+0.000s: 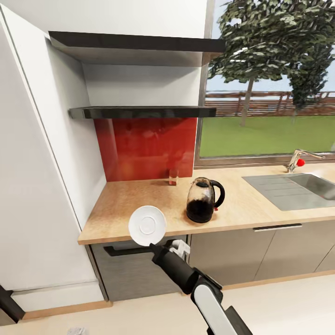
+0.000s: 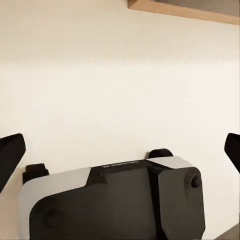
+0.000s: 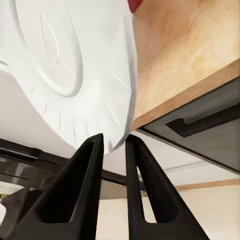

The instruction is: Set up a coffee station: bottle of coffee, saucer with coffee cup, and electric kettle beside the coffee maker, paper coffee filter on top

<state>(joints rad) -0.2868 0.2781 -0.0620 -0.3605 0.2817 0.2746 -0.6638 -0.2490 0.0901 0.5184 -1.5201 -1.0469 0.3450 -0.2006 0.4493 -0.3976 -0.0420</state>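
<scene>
Right fingers: your right gripper (image 3: pixel 114 142) has its two dark tapered fingers (image 3: pixel 82 175) drawn close together, pinching the lower rim of the saucer (image 1: pixel 147 225).
Saucer: you hold it up on edge, its face turned toward the head camera, in front of the worktop's front edge and left of the electric kettle (image 1: pixel 203 200). It is plain white and round, with a raised centre ring and fine radial ribs near the rim.
Left fingers: your left gripper (image 2: pixel 120 150) shows two dark tips spread wide apart with nothing between them, over pale floor.
Worktop edge: the kitchen countertop (image 1: pixel 135 204) is light wood grain; its front lip runs just behind the saucer, with a dark grey drawer front (image 1: pixel 130 265) and bar handle below.
Open room: bare wood lies between the kettle and the white side panel (image 1: pixel 46 163) on the left.
Kettle: clear rounded glass with dark liquid, black lid, base and loop handle, standing near the front edge.
Behind: a red glossy backsplash (image 1: pixel 146 146), with the thin dark kitchen shelf (image 1: pixel 142 111) above it.
Right side: a steel sink (image 1: pixel 298 188) with a tap is set into the worktop, well apart from the kettle.
</scene>
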